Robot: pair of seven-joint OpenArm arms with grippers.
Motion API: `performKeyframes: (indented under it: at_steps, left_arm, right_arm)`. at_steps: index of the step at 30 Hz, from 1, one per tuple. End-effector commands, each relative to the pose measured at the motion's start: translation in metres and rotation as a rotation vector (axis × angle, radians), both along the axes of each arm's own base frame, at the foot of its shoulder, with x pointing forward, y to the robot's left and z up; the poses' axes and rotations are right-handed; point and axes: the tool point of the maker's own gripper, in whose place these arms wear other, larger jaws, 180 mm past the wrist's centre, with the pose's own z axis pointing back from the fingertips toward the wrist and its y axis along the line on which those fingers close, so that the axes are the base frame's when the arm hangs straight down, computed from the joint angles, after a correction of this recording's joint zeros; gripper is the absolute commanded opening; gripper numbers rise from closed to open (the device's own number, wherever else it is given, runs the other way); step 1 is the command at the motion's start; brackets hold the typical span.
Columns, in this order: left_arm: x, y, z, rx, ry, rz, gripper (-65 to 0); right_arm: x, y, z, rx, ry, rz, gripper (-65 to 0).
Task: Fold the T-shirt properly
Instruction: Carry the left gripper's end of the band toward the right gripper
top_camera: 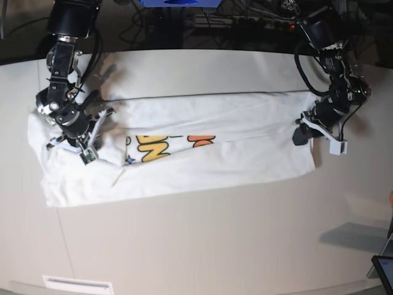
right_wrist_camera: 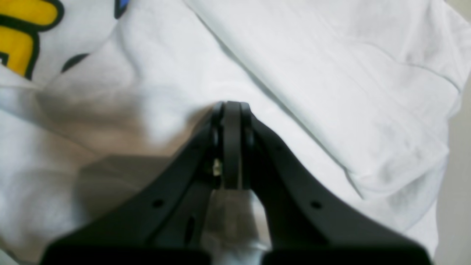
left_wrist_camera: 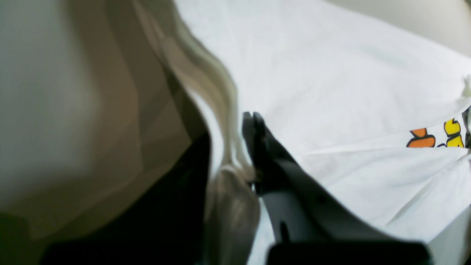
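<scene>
We've got the T-shirt (top_camera: pixel 202 153) lying as a long folded band across the table (top_camera: pixel 202 239), pinched at its two ends by our left gripper (top_camera: pixel 305 126) and right gripper (top_camera: pixel 78 136), both clamped on cloth, with plenty of bare tabletop below both.

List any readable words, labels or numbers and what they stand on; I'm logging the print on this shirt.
No text reads whole.
White cotton T-shirt, front print: only yellow and orange black-outlined letter parts show between the folded layers; no word can be made out.
Left wrist view: orange and yellow letter fragments, unreadable.
Right wrist view: yellow letter fragment, unreadable.
</scene>
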Motion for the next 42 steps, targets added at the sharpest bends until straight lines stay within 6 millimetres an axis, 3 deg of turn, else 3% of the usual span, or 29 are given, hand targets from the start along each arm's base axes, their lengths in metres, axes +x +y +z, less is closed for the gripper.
performKeyframes:
  at_steps: [1, 13, 18, 30, 35, 42]
  left_arm:
    - [0.015, 0.008, 0.025, 0.017, -0.074, 0.02, -65.0]
    - [0.031, -0.04, 0.065, 0.071, -0.09, -0.049, -65.0]
    - [0.036, -0.076, 0.082, 0.076, -0.108, -0.115, -65.0]
    - [0.034, -0.16, 0.078, -0.05, -0.074, -0.222, -65.0]
    - [0.037, -0.187, 0.081, -0.111, -0.081, -0.239, -65.0]
    - [0.042, -0.23, 0.063, -0.193, -0.041, -0.297, -65.0]
  right_arm:
    - [-0.008, -0.003, -0.008, -0.031, 0.051, 0.009, -63.4]
    - [-0.008, -0.003, -0.008, -0.031, 0.051, 0.009, -63.4]
    - [-0.008, -0.003, -0.008, -0.031, 0.051, 0.009, -63.4]
    - [-0.008, -0.003, -0.008, -0.031, 0.051, 0.009, -63.4]
    - [-0.008, -0.003, -0.008, -0.031, 0.052, 0.009, -63.4]
    - [-0.008, -0.003, -0.008, -0.031, 0.052, 0.009, -63.4]
